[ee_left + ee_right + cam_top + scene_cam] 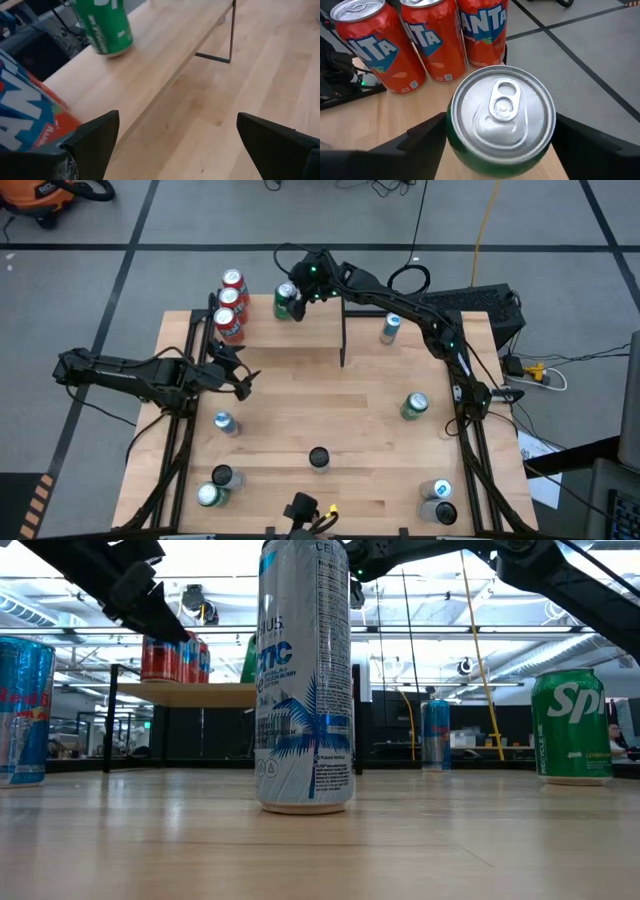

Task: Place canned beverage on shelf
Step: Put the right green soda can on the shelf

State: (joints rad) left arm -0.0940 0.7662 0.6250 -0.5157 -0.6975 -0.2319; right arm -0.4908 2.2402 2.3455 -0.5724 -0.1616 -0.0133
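The shelf [300, 340] stands at the far middle of the table. Three red Fanta cans [231, 305] stand on its left end. A green can [286, 302] stands upright on the shelf to their right, base on the board [150, 50]. My right gripper [300, 292] reaches in from the right and is opening around this can [502, 115]. My left gripper [243, 377] is open and empty just off the shelf's near edge, below the Fanta cans [25, 120]. My right gripper has the green can's side wall just under its top rim [451, 131] between its two fingers, one on each side. The fingers come from above and the far right, slanting down. The can stands upright with its base on the shelf.
Loose cans stand on the table: a white-blue one [392, 327] right of the shelf, a green one [414, 406], a blue one [224, 422], a white-blue one with a black top [319, 457], and pairs at the near left [212, 485] and near right [437, 500] corners.
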